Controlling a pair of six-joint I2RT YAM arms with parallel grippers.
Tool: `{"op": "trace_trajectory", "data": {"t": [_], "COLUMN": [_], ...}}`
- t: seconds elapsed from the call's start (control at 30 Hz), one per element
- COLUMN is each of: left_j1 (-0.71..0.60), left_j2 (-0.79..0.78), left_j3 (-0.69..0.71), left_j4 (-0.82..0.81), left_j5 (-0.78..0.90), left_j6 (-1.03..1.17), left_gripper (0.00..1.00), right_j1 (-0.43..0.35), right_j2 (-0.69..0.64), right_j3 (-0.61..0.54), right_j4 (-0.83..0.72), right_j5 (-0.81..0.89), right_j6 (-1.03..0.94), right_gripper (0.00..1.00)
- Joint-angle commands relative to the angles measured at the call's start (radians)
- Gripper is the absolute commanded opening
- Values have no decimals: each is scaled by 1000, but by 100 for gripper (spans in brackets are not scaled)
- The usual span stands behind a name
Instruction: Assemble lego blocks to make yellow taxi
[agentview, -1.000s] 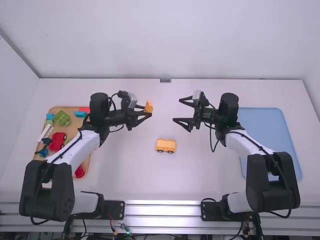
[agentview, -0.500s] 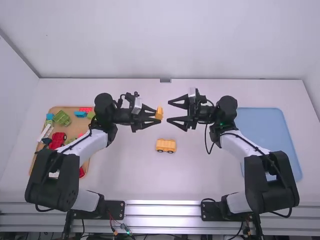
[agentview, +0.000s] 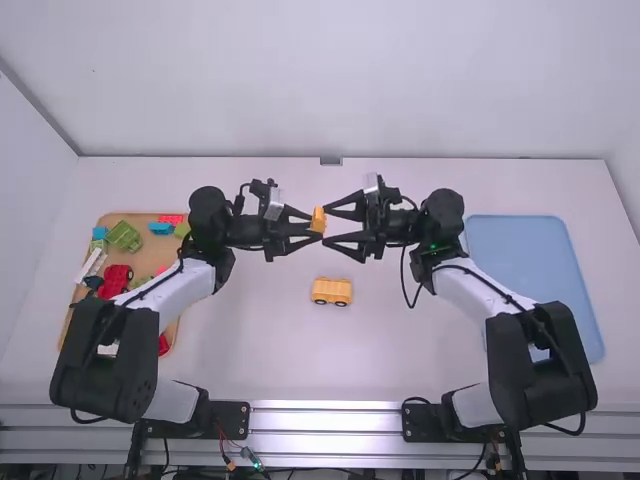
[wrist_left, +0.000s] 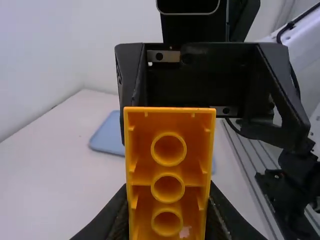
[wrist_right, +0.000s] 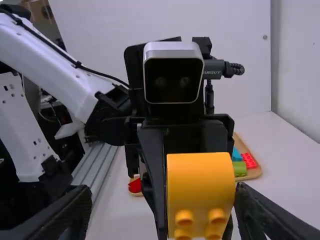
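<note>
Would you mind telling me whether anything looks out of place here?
Nothing clearly does. The yellow block is in the left gripper, and the wheeled base stands on its wheels. Only the white piece looks slightly untidy: it seems to lie across the edge of the tan tray.

An orange block (agentview: 318, 219) is aloft; a wheeled orange piece (agentview: 332, 291) stands on the table (agentview: 265, 350).

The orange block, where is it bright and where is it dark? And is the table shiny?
Left wrist view: the block's rims catch the light, while the insides of its tubes are darker. Right wrist view: its flat face looks bright, its studs a deeper orange. High view: the table looks softly lit, with no big glare spot.
</note>
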Motion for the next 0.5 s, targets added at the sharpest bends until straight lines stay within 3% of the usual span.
{"op": "trace_trajectory", "data": {"t": [0.0,0.47], "left_j1": [-5,-37], "left_j2": [-2,7], "left_j3": [-7,-10], "left_j4": [14,17], "left_j5": [32,45], "left_j6": [5,26], "left_gripper": [2,2], "right_j1": [-3,26], "right_j2": [-15,-15], "right_j3": [30,29], "right_j4": [-19,-45], "right_j5": [30,42], "right_j6": [-8,-56], "right_gripper": [73,63]}}
